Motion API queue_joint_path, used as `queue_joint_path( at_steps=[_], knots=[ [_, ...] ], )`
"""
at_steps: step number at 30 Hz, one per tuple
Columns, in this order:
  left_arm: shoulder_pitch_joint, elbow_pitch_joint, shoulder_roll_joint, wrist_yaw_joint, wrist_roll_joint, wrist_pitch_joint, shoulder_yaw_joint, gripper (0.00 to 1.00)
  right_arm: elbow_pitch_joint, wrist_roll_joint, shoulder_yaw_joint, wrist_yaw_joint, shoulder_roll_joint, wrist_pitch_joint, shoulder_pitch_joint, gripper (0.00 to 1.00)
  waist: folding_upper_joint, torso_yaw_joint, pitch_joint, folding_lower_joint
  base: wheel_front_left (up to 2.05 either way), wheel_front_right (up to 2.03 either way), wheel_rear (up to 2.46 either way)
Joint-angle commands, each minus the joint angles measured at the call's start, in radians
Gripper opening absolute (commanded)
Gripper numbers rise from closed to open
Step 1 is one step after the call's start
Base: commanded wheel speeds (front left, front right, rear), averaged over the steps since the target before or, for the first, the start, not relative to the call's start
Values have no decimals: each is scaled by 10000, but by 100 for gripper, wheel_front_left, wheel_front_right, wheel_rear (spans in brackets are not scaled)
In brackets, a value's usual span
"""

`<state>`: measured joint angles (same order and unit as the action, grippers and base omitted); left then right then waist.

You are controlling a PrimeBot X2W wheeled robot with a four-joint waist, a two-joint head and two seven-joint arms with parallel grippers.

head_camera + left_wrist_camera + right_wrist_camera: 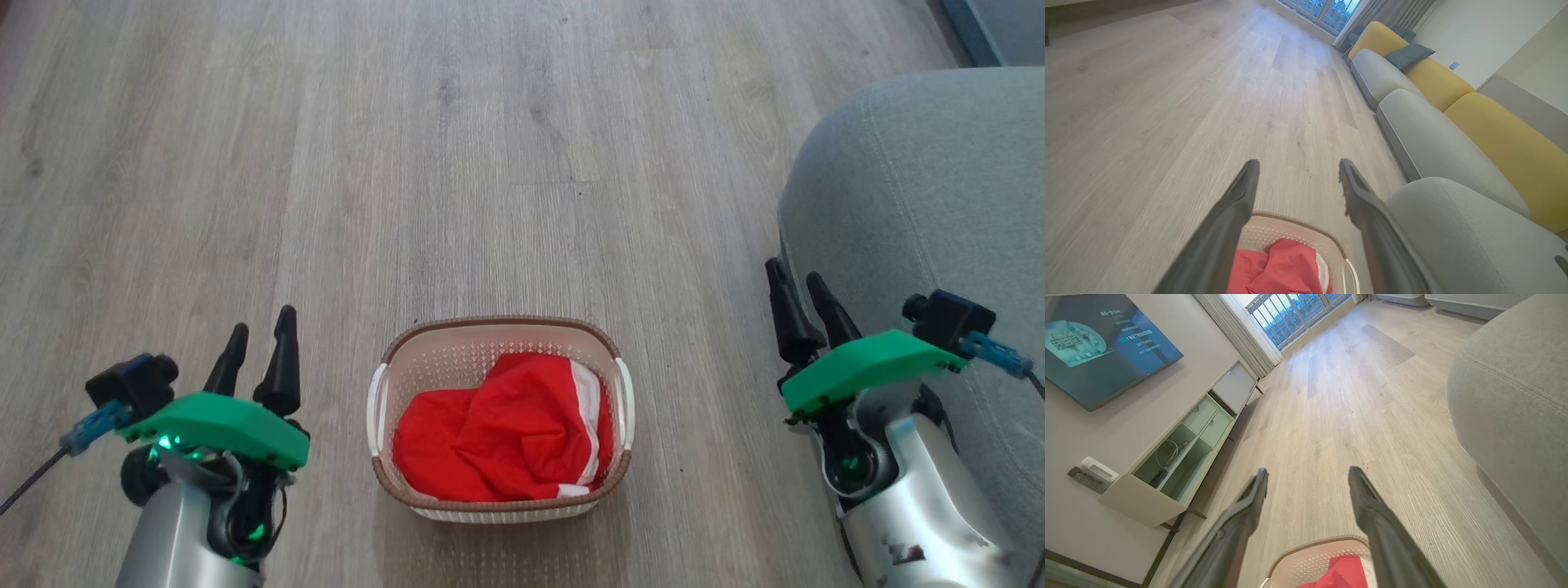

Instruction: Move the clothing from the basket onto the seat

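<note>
My left gripper [261,320] and right gripper [793,272] both hang spread wide, grasping nothing. The red clothing [506,433] lies in the basket [498,322] between them, and the seat [922,180] sits just beside my right fingers.

Nothing here can be read outright. The only writing I can see is on the television [1106,343] mounted on the wall, up at about ten o'clock in the right wrist view. Toward two o'clock on its blue screen there are a few short rows of white characters, too small and slanted to make out. Toward nine o'clock on the screen sits a round teal emblem [1073,339] crossed by a band of pale lettering, and that is just as blurred.
</note>
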<state>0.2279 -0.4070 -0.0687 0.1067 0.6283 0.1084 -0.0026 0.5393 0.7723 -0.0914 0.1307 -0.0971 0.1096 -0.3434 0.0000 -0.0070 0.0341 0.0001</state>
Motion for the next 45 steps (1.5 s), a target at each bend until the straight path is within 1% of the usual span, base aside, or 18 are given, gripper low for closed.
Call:
queue_joint_path(
  at_steps=[1, 12, 23, 36, 45],
  knots=[
    [666, 275, -268, -90, -477, 207, 124, 100, -229, -421, -208, 0, -123, 185, -731, 100, 0, -8, 2, -1, 0, 0, 0],
    [905, 155, -195, -200, -1458, 500, 315, 100, -35, -1528, -356, 0, -186, 480, -1121, 100, 0, -26, 62, -1, 0, 0, 0],
    [1201, -337, -95, -149, -2724, 822, 595, 100, 528, -2808, -558, 0, -278, 805, -1546, 100, 0, -50, 58, -1, 0, 0, 0],
    [1562, -443, 36, -76, -4214, 1202, 936, 100, 1098, -4190, -808, 0, -374, 1188, -2142, 100, 0, -80, 173, -1, 0, 0, 0],
    [1591, -492, 131, -23, -5212, 1466, 1143, 100, 1304, -5115, -516, 0, -397, 1454, -2337, 100, 0, -90, 83, -1, 0, 0, 0]
  ],
)
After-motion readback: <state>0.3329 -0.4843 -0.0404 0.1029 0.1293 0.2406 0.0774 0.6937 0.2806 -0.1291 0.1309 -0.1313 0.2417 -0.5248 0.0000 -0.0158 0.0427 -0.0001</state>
